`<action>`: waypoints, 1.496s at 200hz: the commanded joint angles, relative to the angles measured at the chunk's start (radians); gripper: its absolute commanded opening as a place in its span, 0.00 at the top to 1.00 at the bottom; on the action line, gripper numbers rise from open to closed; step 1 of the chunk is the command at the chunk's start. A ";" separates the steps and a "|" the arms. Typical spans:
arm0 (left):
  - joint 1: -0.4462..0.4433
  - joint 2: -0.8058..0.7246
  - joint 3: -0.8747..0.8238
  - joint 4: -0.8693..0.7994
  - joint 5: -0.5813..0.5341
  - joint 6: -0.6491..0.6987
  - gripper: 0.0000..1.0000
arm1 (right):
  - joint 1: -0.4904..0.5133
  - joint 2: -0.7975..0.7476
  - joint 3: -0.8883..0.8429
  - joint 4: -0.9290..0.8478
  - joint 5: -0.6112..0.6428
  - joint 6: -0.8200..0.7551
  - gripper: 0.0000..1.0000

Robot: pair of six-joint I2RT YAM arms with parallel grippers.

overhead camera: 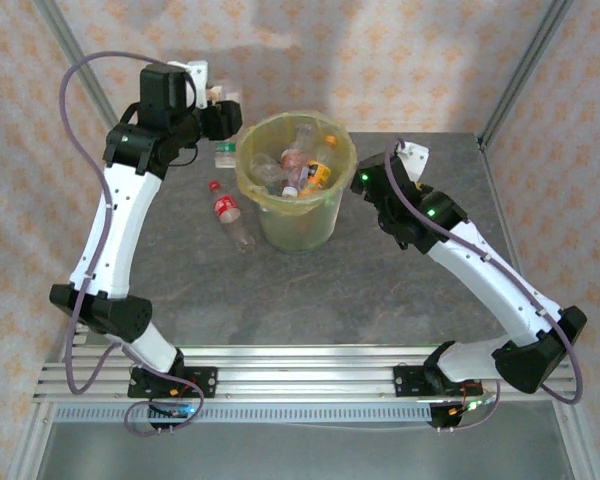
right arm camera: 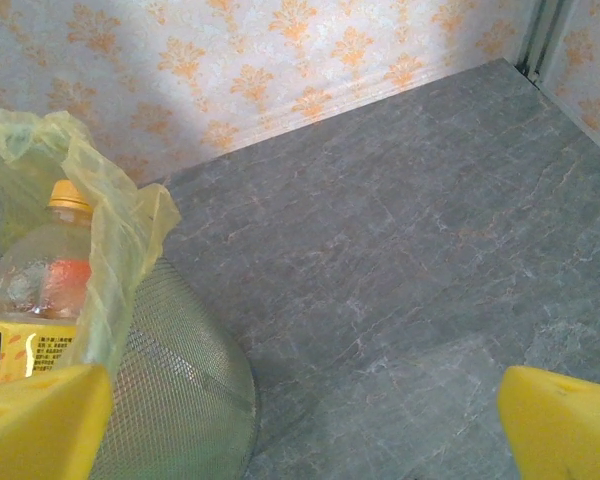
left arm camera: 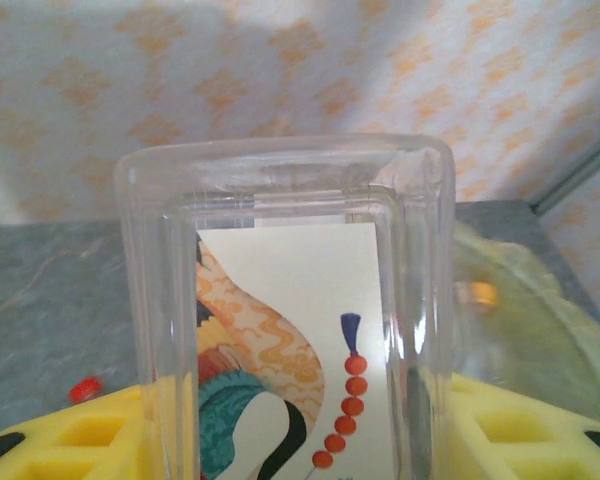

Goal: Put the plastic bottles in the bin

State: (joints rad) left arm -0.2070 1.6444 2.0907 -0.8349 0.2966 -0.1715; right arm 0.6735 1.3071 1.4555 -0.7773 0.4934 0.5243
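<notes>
Our left claw (overhead camera: pixel 223 108) is clenched on a clear bottle (left arm camera: pixel 280 300) at upper left, just beside the bin (overhead camera: pixel 244 165), the right claw (right arm camera: pixel 300 425) released; we judge the bottle light, slippery, crushable, best held mid-body

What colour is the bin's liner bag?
Translucent yellow liner bag, best seen in the right wrist view.

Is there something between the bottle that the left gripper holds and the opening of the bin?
Nothing visible. The left gripper is shut on the clear bottle just beside the left rim of the bin, with open air between them.
</notes>
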 commanded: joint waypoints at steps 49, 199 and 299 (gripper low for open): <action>-0.068 0.216 0.264 -0.142 0.080 0.051 0.44 | 0.003 -0.049 -0.024 -0.006 0.019 0.016 0.01; -0.100 0.453 0.480 -0.286 -0.001 0.311 0.43 | 0.003 -0.047 -0.021 -0.013 0.023 0.014 0.01; -0.123 0.471 0.450 -0.345 -0.071 0.352 0.29 | 0.003 -0.035 -0.008 -0.015 0.017 0.011 0.01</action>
State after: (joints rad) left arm -0.3256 2.1017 2.5389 -1.1328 0.2558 0.1585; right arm 0.6735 1.2766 1.4338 -0.7773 0.4938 0.5278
